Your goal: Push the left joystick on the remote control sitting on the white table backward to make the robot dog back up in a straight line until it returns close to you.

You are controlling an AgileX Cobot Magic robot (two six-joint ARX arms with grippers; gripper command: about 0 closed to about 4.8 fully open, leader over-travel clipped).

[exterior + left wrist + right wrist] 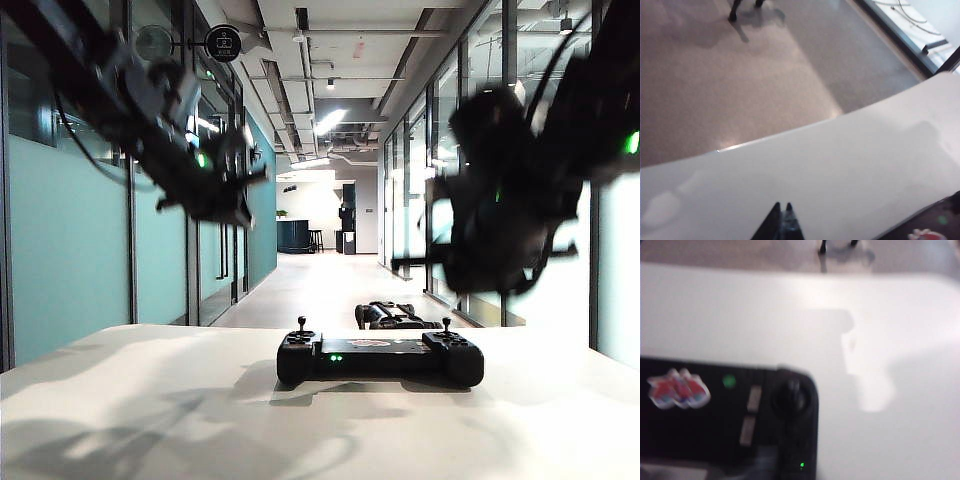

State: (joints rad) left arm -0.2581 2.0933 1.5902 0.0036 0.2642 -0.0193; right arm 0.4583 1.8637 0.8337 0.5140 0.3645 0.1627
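The black remote control [380, 357] lies on the white table [150, 400], green lights lit. Its left joystick [301, 324] stands upright and untouched. Behind the table's far edge, low on the corridor floor, is the robot dog [392, 315]. My left gripper [240, 200] hangs blurred high above the table, left of the remote; the left wrist view shows its fingertips [782, 206] shut over bare table, a corner of the remote [935, 227] beside them. My right gripper [480, 250] is a blur above the remote's right end. The right wrist view shows that end and its right-hand stick [790, 392], no fingers.
Glass walls line both sides of the long corridor [320, 275] beyond the table. The dog's legs [733, 15] show on the floor past the table's far edge [790, 132], and again in the right wrist view [823, 247]. Arm shadows fall across the tabletop.
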